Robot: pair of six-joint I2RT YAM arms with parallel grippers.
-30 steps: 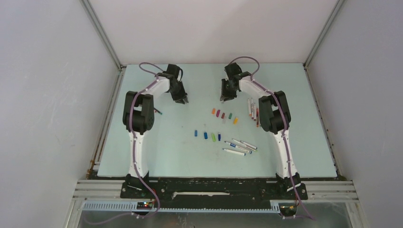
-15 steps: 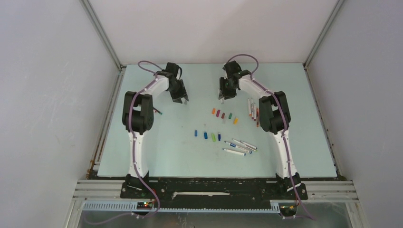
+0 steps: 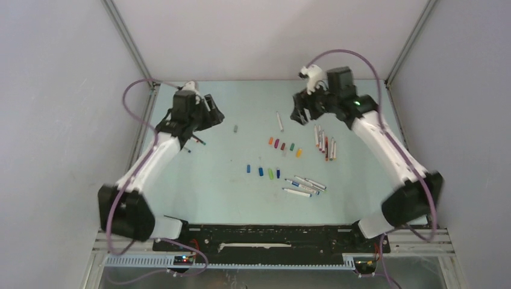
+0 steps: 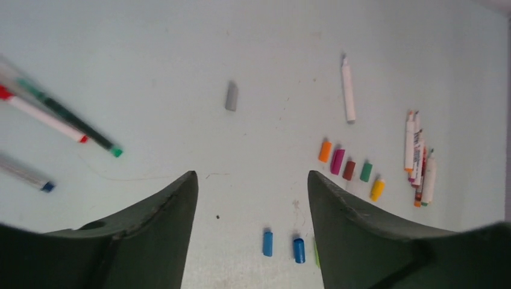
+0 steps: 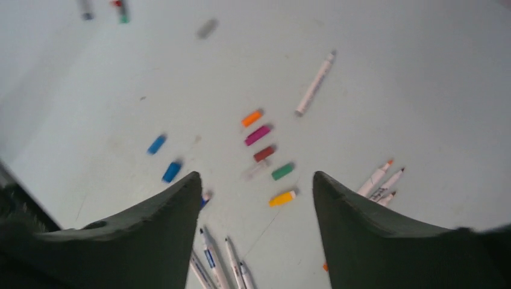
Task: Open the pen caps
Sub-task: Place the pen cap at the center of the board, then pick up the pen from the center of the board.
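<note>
Above the pale table, the left gripper and right gripper hang with fingers spread wide, holding nothing. White pen barrels cluster right of the pen caps, which lie in two short rows at mid-table; a grey cap lies alone, farther back.

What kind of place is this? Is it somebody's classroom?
Probably not; it looks like a robot test booth. A left arm and a right arm are bolted to a pale table, plain white walls on a metal frame box it in, and pen caps lie in rows.
</note>
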